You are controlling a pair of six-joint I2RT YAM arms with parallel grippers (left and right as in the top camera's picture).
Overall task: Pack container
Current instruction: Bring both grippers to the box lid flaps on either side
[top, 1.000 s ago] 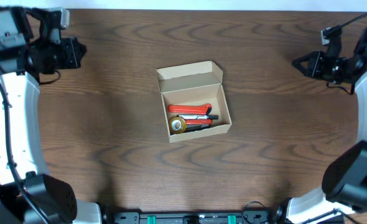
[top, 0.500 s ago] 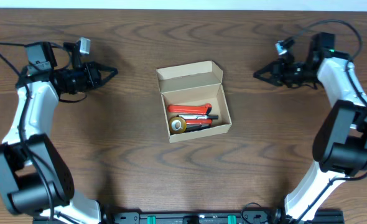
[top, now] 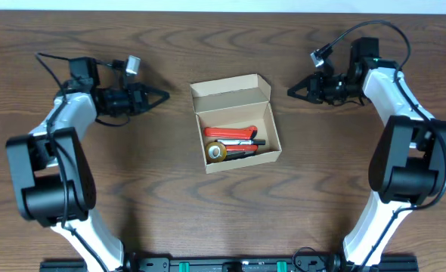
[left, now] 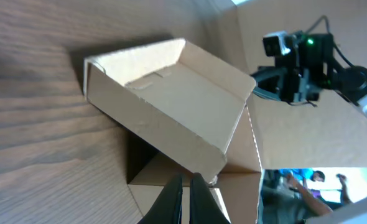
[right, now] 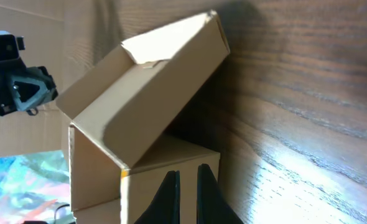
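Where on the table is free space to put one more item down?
The wide bare table between the box and the near edge is free. Crowded beside its lid: the left gripper and right gripper point at it.

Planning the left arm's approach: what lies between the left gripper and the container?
Only bare wooden table, per the overhead view, between the left gripper and the container.

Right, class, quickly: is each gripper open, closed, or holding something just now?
Left gripper: closed, holding nothing.
Right gripper: closed, holding nothing.
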